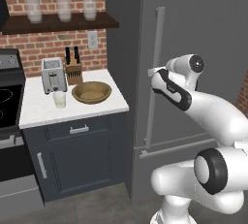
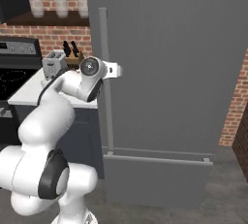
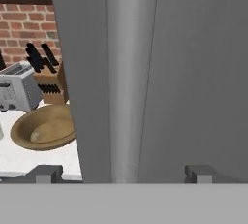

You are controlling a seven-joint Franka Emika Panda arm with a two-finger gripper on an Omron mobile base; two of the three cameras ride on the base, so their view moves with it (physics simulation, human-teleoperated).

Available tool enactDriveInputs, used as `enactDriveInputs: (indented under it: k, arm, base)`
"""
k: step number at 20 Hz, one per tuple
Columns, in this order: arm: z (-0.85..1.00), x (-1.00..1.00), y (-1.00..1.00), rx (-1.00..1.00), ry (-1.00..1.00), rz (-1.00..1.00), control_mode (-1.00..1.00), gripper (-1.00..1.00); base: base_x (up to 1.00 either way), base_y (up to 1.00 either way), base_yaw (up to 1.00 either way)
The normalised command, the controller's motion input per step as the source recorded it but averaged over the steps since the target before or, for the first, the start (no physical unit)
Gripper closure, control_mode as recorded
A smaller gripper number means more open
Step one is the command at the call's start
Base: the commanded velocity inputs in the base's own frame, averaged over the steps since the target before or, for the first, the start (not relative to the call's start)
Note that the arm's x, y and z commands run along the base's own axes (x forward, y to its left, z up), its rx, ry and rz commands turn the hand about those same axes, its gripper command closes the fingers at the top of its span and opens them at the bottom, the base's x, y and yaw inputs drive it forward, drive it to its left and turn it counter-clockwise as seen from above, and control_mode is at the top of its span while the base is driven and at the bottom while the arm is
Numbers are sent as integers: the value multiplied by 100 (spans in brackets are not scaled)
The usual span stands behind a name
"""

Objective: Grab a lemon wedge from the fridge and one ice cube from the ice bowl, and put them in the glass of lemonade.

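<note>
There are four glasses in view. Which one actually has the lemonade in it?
The short clear glass on the white counter, in front of the toaster. It holds pale yellowish liquid; the three tall frosted glasses stand on the shelf above.

The fridge [image 2: 169, 72] door hides whatever's inside, its edge covers part of the ice bowl [image 3: 41, 131], and the toaster [image 3: 14, 89] gets cropped.

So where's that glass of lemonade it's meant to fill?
The glass of lemonade stands on the white counter in the left base view, just in front of the toaster and left of the ice bowl.
</note>
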Motion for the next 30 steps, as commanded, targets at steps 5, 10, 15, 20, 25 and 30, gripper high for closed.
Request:
enactDriveInputs:
  k: [5, 10, 15, 20, 25, 30]
  arm:
    - [0, 58, 0, 0, 0, 0, -100, -100]
    - [-6, 52, 0, 0, 0, 0, -100, -100]
    - [-16, 42, 0, 0, 0, 0, -100, -100]
    - [-20, 42, 0, 0, 0, 0, -100, -100]
    - [-24, 41, 0, 0, 0, 0, -100, -100]
    - [-17, 41, 0, 0, 0, 0, -100, 100]
  base:
    - [0, 0, 0]
    - [0, 0, 0]
    - [0, 0, 0]
    - [0, 0, 0]
    - [0, 0, 0]
    - [0, 0, 0]
